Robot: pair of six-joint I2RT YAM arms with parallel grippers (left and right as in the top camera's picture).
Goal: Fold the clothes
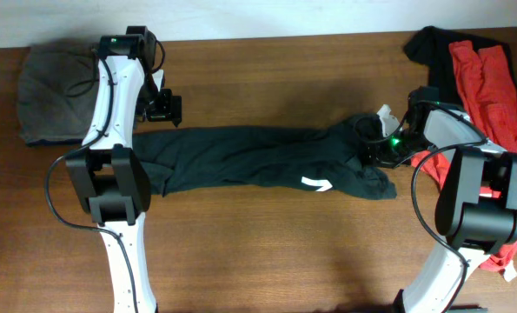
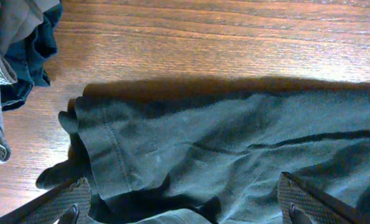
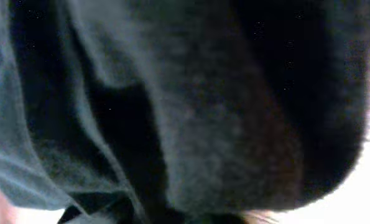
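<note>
The black T-shirt (image 1: 241,161) lies bunched lengthwise across the middle of the table (image 1: 267,69), no fold made. The left gripper (image 2: 185,199) hovers wide open over its left end. The right gripper (image 1: 384,149) sinks into its right end (clamped or not, I cannot tell). By the right edge, the red shirts (image 1: 493,78) wait.

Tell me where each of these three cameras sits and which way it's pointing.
Overhead: fixed above the table, looking straight down; both arms show, at either end of the black T-shirt.
Left wrist: on the left arm, looking down at the T-shirt's hem; its two spread fingers show at the bottom edge.
Right wrist: on the right arm, pressed close to blurred dark cloth; its fingers are not clearly seen.
Shared: overhead and left wrist both show the T-shirt's end by the left arm.
</note>
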